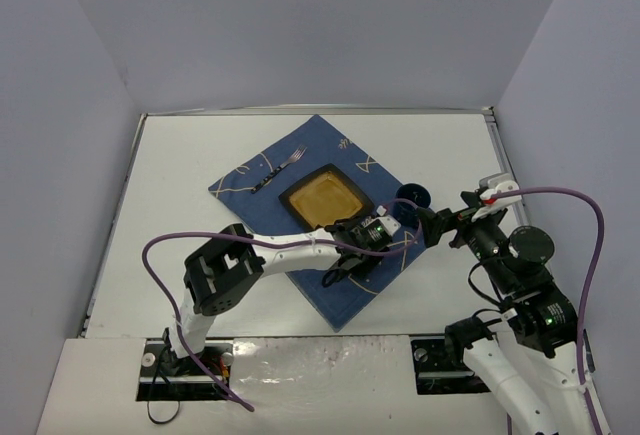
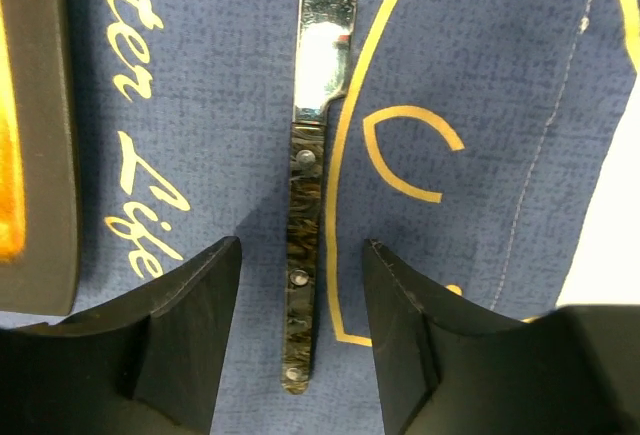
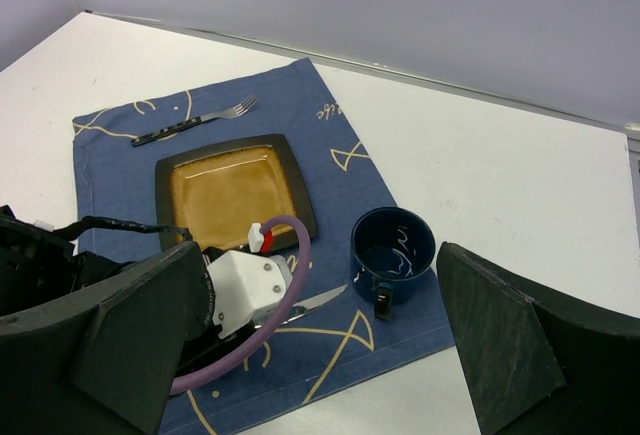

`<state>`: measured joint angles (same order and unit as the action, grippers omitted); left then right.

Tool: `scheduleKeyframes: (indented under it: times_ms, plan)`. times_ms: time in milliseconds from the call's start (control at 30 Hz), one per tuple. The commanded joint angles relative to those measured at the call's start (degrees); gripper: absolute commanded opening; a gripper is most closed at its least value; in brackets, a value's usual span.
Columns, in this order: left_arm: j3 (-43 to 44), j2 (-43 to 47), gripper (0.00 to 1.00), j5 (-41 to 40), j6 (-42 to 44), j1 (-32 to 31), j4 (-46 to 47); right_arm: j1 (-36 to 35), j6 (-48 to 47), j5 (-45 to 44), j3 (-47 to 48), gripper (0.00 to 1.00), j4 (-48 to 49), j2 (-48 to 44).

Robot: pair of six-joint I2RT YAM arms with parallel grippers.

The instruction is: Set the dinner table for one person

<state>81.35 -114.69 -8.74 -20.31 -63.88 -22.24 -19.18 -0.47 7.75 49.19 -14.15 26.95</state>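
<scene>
- We see the white surface [image 1: 180, 155] running out on every side of the plate [image 1: 326, 198]. It carries everything, and bare white shows all round.
- A blue fish-print cloth [image 1: 318, 145] lies flat on the surface under the plate, turned at an angle to the surface edges.
- The plate is square, amber with a dark rim, and sits about mid-cloth.
- A fork [image 1: 278, 170] lies on the cloth just off the plate's far-left edge, roughly parallel to it and not touching.
- A dark blue mug [image 1: 412, 196] stands upright on the cloth by the plate's right corner, close but apart.
- A knife [image 2: 312, 205] lies flat on the cloth along the plate's near-right side, with a strip of cloth between them. Its handle is dark and mottled with rivets.
- The left end effector [image 2: 302, 245] sits low over the knife handle, on the same side of the plate. Its jaws are parted, one on each side of the handle, with a gap on both sides, so nothing is gripped.
- The right end effector [image 1: 442, 225] is past the mug, on the plate's right. It is spread wide and empty, above the surface.
</scene>
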Motion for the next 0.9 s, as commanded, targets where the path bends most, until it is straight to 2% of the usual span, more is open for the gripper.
scheduleKeyframes:
  times_ms: [0,167,233,267,533,633,800,867]
  plan:
    - [3.55,4.36,0.54,-2.34,-0.52,-0.46,-0.75,-0.12,-0.46,-1.22,2.22,1.0,3.47,-0.07]
    - [4.88,8.11,0.64,-3.72,-0.43,-0.4,-1.84,-0.16,-1.15,-2.13,3.97,1.0,3.22,-0.23]
    - [5.55,10.9,0.75,-5.27,-0.35,-0.2,-2.44,-0.16,-1.79,-2.81,4.75,1.0,3.0,-0.31]
    - [5.75,12.65,0.77,-5.86,-0.12,0.08,-2.77,-0.11,-2.08,-3.73,5.36,1.0,2.81,-0.45]
    - [1.0,27.59,0.83,-10.73,0.08,5.25,-3.86,-0.16,-3.66,-14.78,7.76,1.0,0.9,-1.62]
    - [-4.32,38.91,0.95,-12.47,1.2,12.43,-4.18,-0.16,-3.57,-22.28,7.78,1.0,0.79,-2.88]
    - [-11.73,53.68,0.97,-14.83,4.21,25.28,-9.09,-0.16,-4.42,-30.42,7.47,1.0,0.62,-3.63]
    - [-13.39,58.19,0.97,-16.02,5.35,28.22,-11.3,-0.16,-4.54,-33.62,7.07,1.0,0.53,-3.48]
